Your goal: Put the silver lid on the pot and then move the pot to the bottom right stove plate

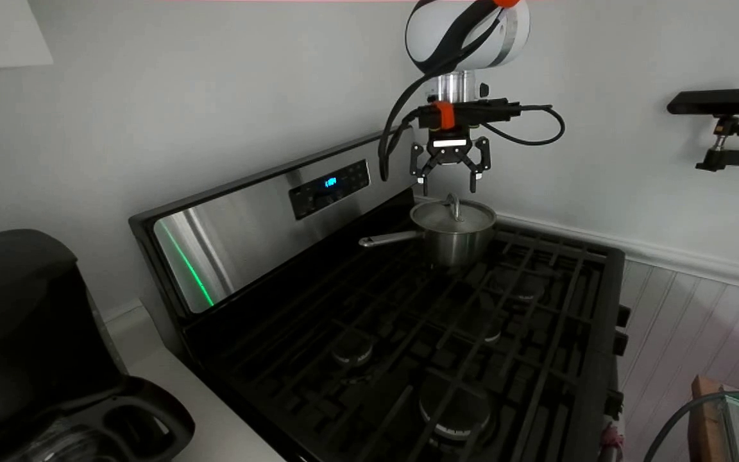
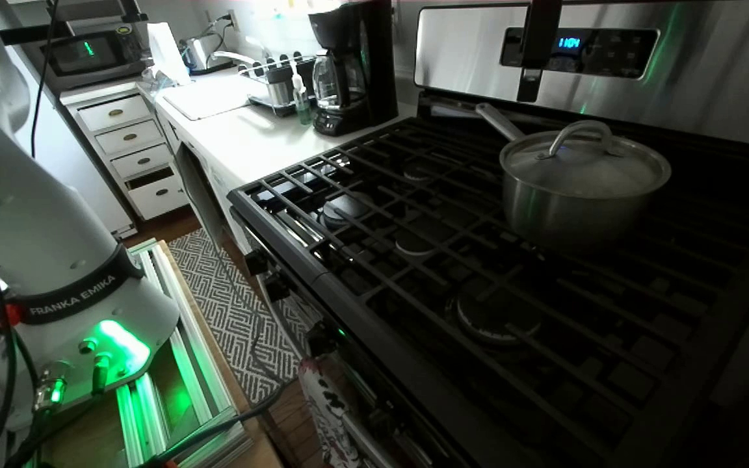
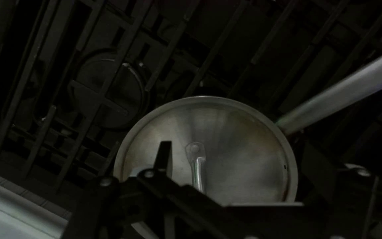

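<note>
The silver lid (image 1: 437, 218) lies on top of the pot (image 1: 456, 249), with an arched metal handle at its middle. In an exterior view the lid (image 2: 576, 172) looks seated on the rim of the pot (image 2: 563, 211). The pot stands upright on the back right grate, its long handle pointing back left. My gripper (image 1: 449, 185) is open and empty, just above the lid handle and apart from it. In the wrist view the lid (image 3: 237, 166) lies below the fingers. The bottom right stove plate (image 2: 498, 315) is bare; it also shows in the wrist view (image 3: 109, 89).
The stove's back panel (image 1: 267, 224) rises behind the pot. Other burners (image 1: 453, 410) sit under the black grates. A coffee maker (image 2: 358, 71) stands on the counter at the stove's left. A wall (image 1: 600, 160) borders the stove's right end. A towel (image 2: 329, 409) hangs in front.
</note>
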You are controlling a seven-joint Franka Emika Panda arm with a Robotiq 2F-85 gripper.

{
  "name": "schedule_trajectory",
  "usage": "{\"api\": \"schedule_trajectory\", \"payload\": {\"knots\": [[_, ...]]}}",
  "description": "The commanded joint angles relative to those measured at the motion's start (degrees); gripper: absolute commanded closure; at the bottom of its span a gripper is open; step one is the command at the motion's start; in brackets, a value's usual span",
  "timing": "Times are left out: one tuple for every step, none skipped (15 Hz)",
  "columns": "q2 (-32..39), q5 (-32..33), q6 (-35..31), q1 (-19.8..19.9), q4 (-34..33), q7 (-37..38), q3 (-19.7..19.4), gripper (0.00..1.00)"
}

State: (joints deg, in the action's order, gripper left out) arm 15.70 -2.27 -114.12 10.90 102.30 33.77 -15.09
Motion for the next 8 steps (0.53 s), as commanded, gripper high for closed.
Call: {"api": "schedule_trajectory", "payload": {"knots": [[0.11, 0.01, 0.16, 0.19, -0.27, -0.08, 0.07, 0.00], [0.10, 0.01, 0.16, 0.22, -0.30, -0.09, 0.06, 0.00], [0.11, 0.01, 0.16, 0.22, -0.33, -0.09, 0.05, 0.00], [-0.01, -0.58, -0.30, 0.06, 0.26, 0.36, 0.26, 0.00], [-0.03, -0.65, -0.05, -0.21, 0.60, 0.55, 0.50, 0.00], [-0.19, -0.83, -0.07, -0.67, 1.22, 1.72, 0.75, 0.00], [-0.39, -1.31, -0.39, -0.96, 1.83, 2.71, 0.99, 0.00], [-0.54, -1.86, -0.36, -1.31, 2.36, 3.67, 1.37, 0.00]]}}
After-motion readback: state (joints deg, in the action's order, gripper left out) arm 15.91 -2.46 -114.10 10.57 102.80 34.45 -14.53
